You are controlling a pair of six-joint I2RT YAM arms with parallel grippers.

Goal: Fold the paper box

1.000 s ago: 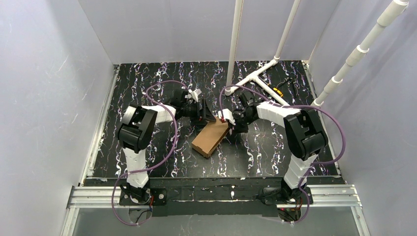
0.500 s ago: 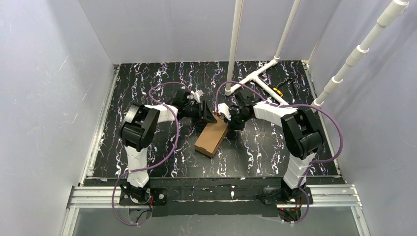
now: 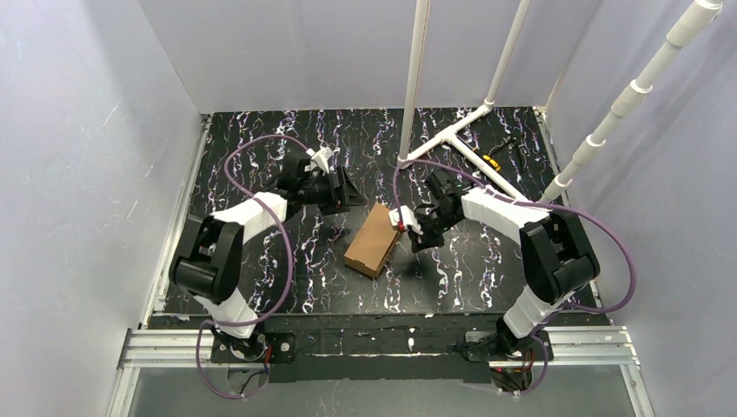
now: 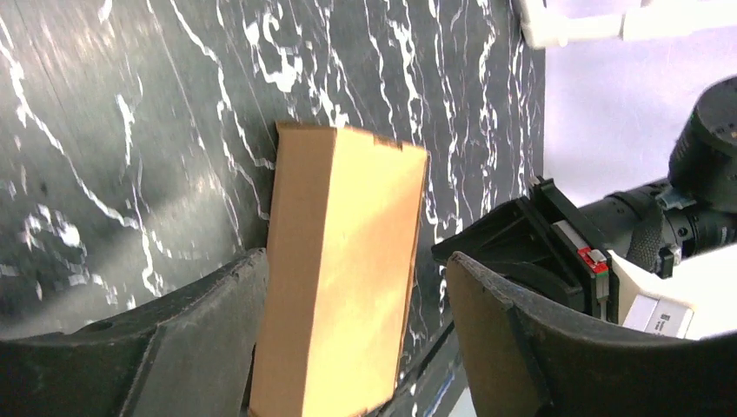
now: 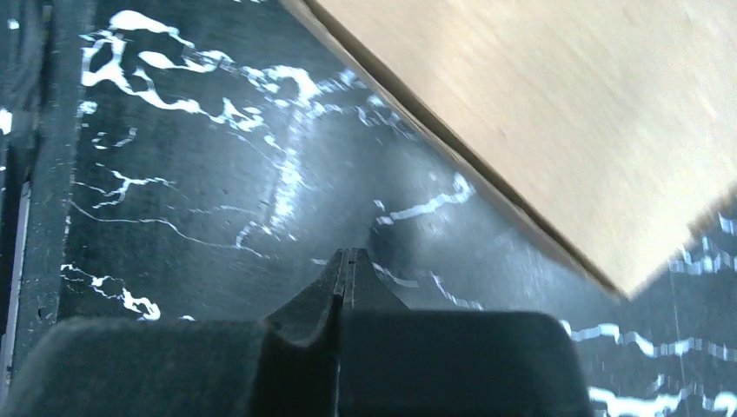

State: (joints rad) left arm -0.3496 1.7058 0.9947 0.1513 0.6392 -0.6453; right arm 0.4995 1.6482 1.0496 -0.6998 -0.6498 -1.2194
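Though beside the paper box (image 3: 374, 241), right gripper (image 5: 345, 271) low.

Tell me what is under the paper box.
The paper box lies on the black marbled table. Nothing shows beneath its edges; whatever its footprint covers is hidden.

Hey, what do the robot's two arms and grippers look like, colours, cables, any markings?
The left arm and right arm both have white link shells and chunky black joint housings. A purple cable loops along each arm. The left gripper has broad, matte black fingers. The right gripper is black too, with a small red mark on its body.
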